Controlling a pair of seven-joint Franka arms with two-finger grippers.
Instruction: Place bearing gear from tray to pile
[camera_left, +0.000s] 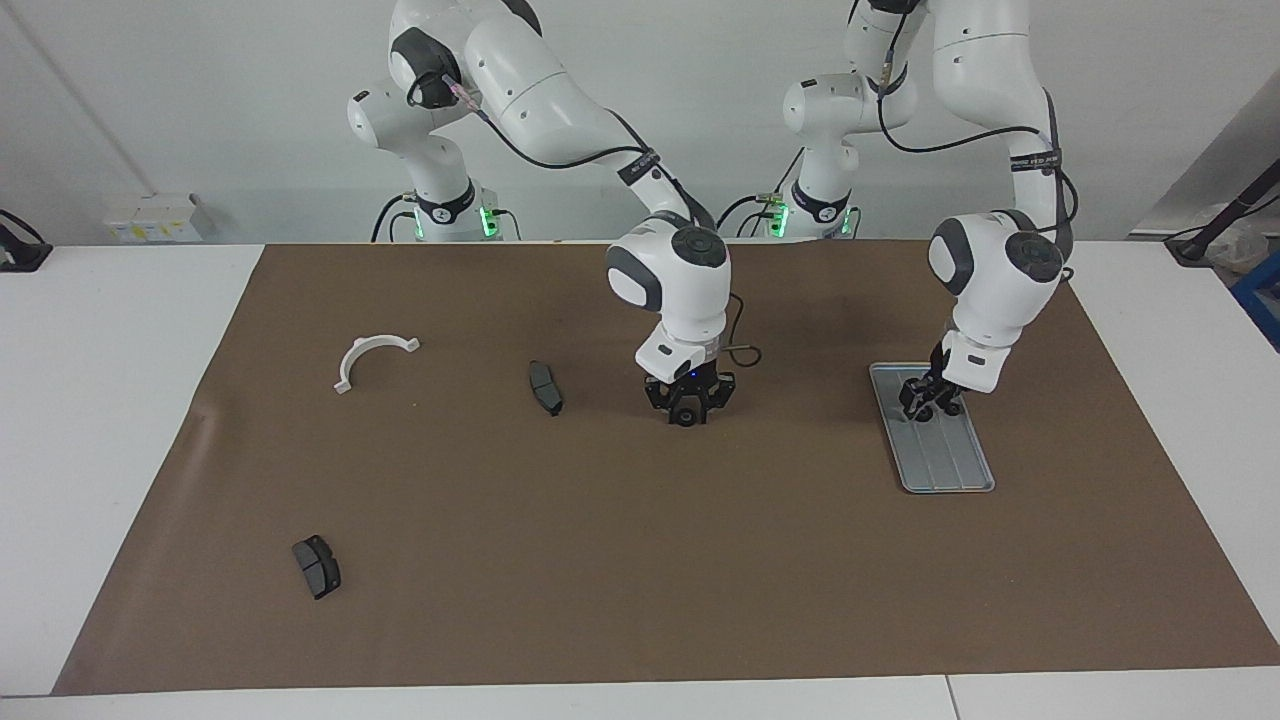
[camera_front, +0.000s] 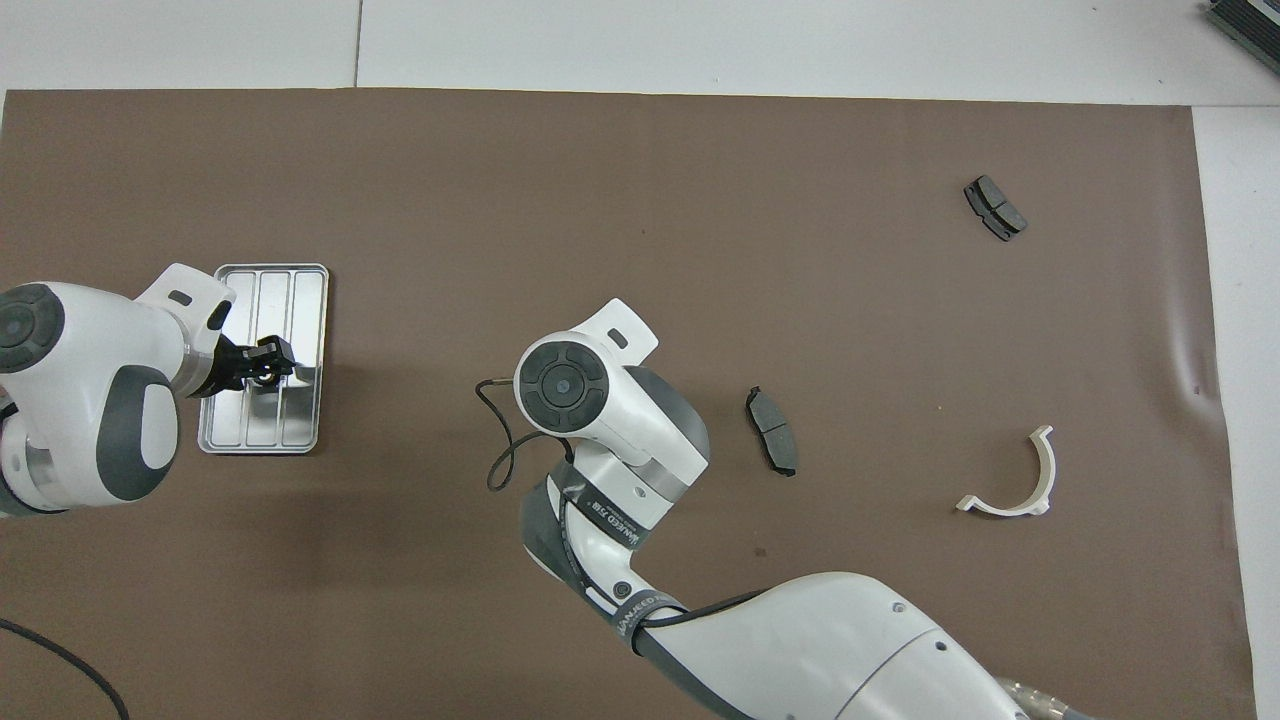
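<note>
A small black bearing gear (camera_left: 686, 419) lies on the brown mat mid-table, and my right gripper (camera_left: 686, 412) is down on it, still part open around its sides. In the overhead view that arm's white hand hides both. My left gripper (camera_left: 928, 404) (camera_front: 262, 366) hangs low over the end of the grey ridged tray (camera_left: 945, 455) (camera_front: 270, 425) nearer the robots, with another small gear (camera_front: 266, 369) at its tip. The pile is a white half-ring bracket (camera_left: 372, 358) (camera_front: 1020, 480) and two dark pads (camera_left: 545, 387) (camera_left: 317, 566), scattered toward the right arm's end.
A brown mat (camera_left: 640, 560) covers most of the white table. One dark pad (camera_front: 772, 430) lies close beside the right arm's hand. A white box (camera_left: 155, 217) sits off the mat near the wall. A black cable loop (camera_front: 495, 450) hangs from the right wrist.
</note>
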